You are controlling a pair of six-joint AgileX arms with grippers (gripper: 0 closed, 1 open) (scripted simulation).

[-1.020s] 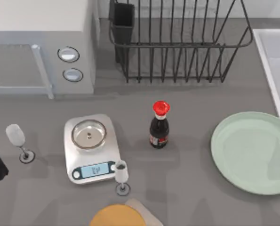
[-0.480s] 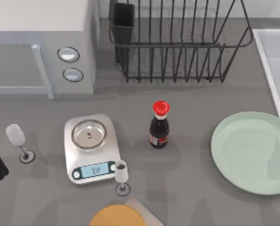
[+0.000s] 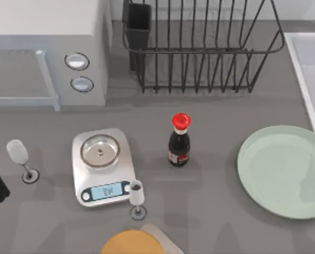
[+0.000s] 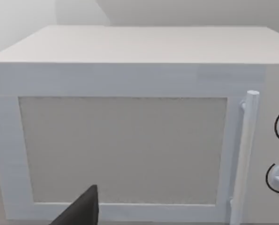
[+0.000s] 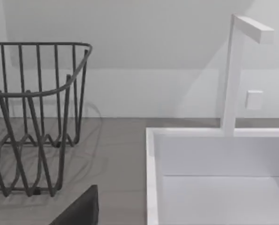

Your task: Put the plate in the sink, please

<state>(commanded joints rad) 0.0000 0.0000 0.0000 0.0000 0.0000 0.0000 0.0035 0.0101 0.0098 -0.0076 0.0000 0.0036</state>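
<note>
The white rectangular recessed sink (image 3: 309,69) is waiting far right, the round mint-green plate (image 3: 284,170) is lying flat just nearside of it, needing an edge-on rim pinch; either gripper's state I cannot tell.

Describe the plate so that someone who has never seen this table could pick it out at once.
Start at the black wire dish rack at the back of the table, then come forward and to the right, just left of the white sink. There lies the plate, flat on the grey table. It is pale mint green, round, shallow and bare, far wider than the scale or the orange disc.
</note>
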